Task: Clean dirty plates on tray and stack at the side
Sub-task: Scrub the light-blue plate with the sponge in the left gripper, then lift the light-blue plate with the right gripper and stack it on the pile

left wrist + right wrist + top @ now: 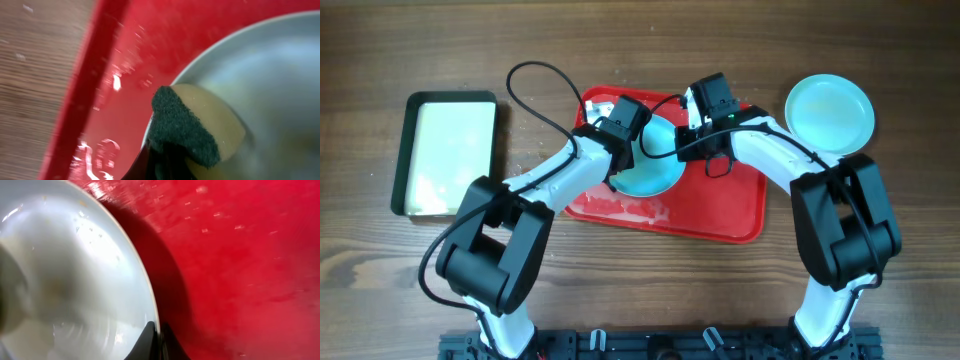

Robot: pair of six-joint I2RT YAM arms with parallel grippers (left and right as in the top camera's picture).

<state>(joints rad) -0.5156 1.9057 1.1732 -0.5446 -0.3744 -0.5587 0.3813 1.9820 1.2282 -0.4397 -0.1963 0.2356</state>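
Left pincer (165, 162): the jaws are clamped on a yellow sponge with a dark green scouring face (187, 127), which is pressed onto the inner slope of the pale sky-blue round plastic plate (270, 90), just inside its rim. Right pincer (158, 341): the two dark fingers stand close together with the rim of the same plate (75, 270) pinched between them, so the plate lies to the left of this pincer and bare red tray to its right. In this close view the plate is glossy and shallow, with small pale specks scattered over its upper part and a dark shadow under its edge. The plate (652, 165) rests inside the large red rectangular plastic tray (730, 215), toward its left half, between the two wrists. The tray floor is wet and shiny, with whitish smears along the near rim. Beyond the tray's right far corner, on the brown wooden table (880, 300), lies a second sky-blue round plate (828, 112), clean-looking and apart from the tray. Well to the left sits a smaller cream rectangular tray with a black rim (448, 155).
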